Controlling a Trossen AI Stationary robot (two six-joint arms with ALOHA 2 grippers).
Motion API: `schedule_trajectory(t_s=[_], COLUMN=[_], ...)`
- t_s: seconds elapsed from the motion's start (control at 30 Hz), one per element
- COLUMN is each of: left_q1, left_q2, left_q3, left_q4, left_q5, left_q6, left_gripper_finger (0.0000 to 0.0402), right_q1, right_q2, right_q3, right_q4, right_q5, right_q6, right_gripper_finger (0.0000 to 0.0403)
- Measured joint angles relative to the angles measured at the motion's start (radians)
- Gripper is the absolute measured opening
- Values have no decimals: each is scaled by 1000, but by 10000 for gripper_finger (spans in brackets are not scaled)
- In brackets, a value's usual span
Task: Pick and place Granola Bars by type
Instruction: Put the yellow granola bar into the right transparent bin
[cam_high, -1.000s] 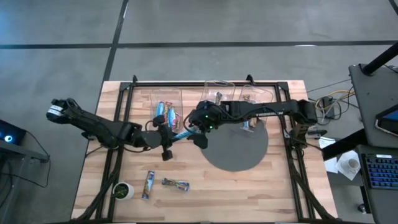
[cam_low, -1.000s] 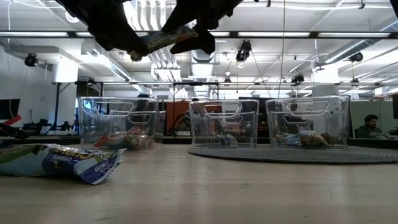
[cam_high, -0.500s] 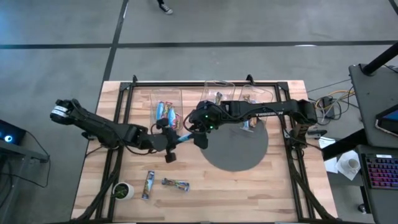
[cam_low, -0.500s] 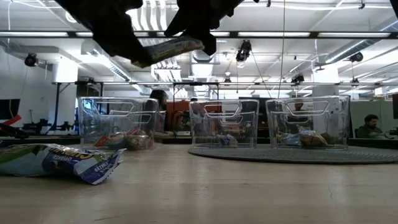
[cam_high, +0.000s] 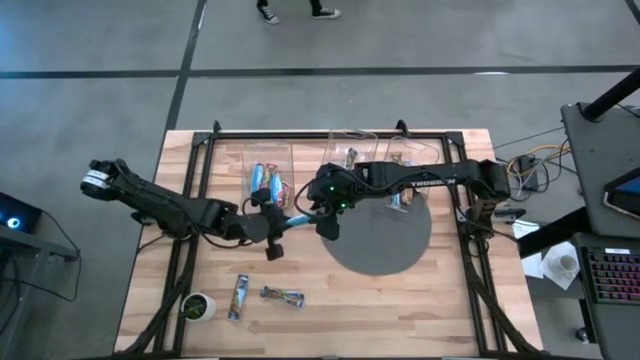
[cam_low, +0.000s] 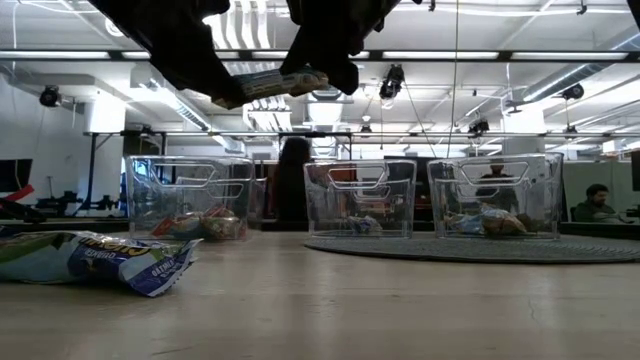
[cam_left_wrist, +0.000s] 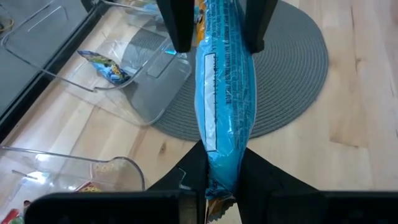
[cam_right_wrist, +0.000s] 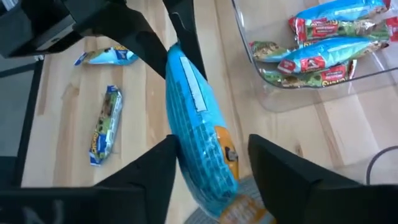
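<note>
High view: My left jaws (cam_high: 270, 226) and my right jaws (cam_high: 322, 212) meet above the wooden counter (cam_high: 440, 300), just off the edge of the round grey woven mat (cam_high: 385, 245). The shiny light-blue wrapped granola bar (cam_high: 295, 218) spans the gap between them. Two more wrapped bars (cam_high: 262, 293) lie loose near the counter's front, beside a small white cup (cam_high: 198, 306).

Low view: The bar (cam_low: 270, 83) hangs high in the air, roughly level. Below and behind stand three clear plastic bins (cam_low: 362, 197), each with bars inside; a crumpled blue wrapper (cam_low: 100, 258) lies close by on the counter.

Left wrist view: My left jaws (cam_left_wrist: 224, 165) are closed tight on the near end of the bar (cam_left_wrist: 225, 93); my right arm's two dark fingers (cam_left_wrist: 179, 25) stand either side of the far end.

Right wrist view: My right jaws (cam_right_wrist: 211, 165) are parted, flanking the bar (cam_right_wrist: 196, 118) without clearly pinching it. One bin (cam_right_wrist: 311, 68) holding blue and red bars sits near.

Risk, my judgement: This looks like a hand-over. If my left lets go before my right has clamped, the slippery wrapper slides out and drops outside any bin. If both pull at once, the bar could bend or twist.
</note>
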Motion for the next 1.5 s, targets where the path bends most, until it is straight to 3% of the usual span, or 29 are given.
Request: schedule_trajectory(t_s=[0.3, 0.53, 0.8, 0.97, 1.5], left_q1=[-2, -3, -3, -1, 4], left_q2=[0, 0, 2, 3, 3], left_q3=[-2, -3, -3, -3, -3], left_q4=[-23, -21, -10, -4, -1], left_q5=[0, 0, 35, 38, 38], left_q6=[1, 9, 49, 62, 87], left_gripper_finger=[42, 42, 42, 42, 42], right_q1=[-1, -5, -6, -8, -10], right_q2=[-2, -2, 9, 18, 20], right_q3=[0, 0, 0, 0, 0], right_q4=[-110, -122, -81, -61, -10], right_q5=[37, 43, 35, -26, -70], right_q6=[-84, -98, -86, -56, 5], right_gripper_finger=[273, 300, 297, 289, 246])
